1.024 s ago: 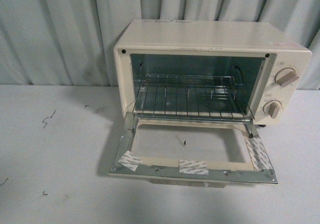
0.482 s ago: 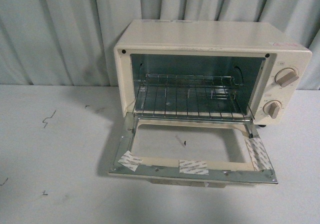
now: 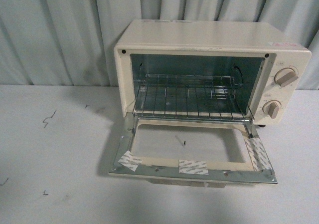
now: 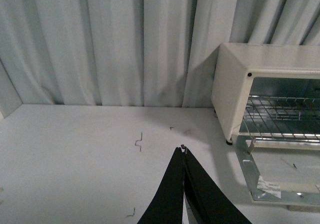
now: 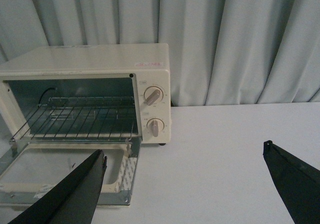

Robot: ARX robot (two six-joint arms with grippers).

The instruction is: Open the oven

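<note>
The cream-white oven (image 3: 209, 39) stands at the back of the white table, with two beige knobs (image 3: 285, 77) on its right side. Its glass door (image 3: 192, 149) lies dropped flat on the table, and the wire rack (image 3: 189, 97) inside shows. Neither arm appears in the front view. My left gripper (image 4: 184, 150) is shut with nothing in it, hovering over the table to the left of the oven (image 4: 270, 74). My right gripper (image 5: 185, 156) is wide open and empty, off the right front of the oven (image 5: 100, 69), near the door's corner (image 5: 125, 194).
Pale pleated curtains (image 3: 65, 29) hang behind the table. Small dark scuff marks (image 3: 48, 118) dot the table surface (image 3: 50, 159) left of the oven. Strips of white tape (image 3: 193, 166) sit on the door's inner frame.
</note>
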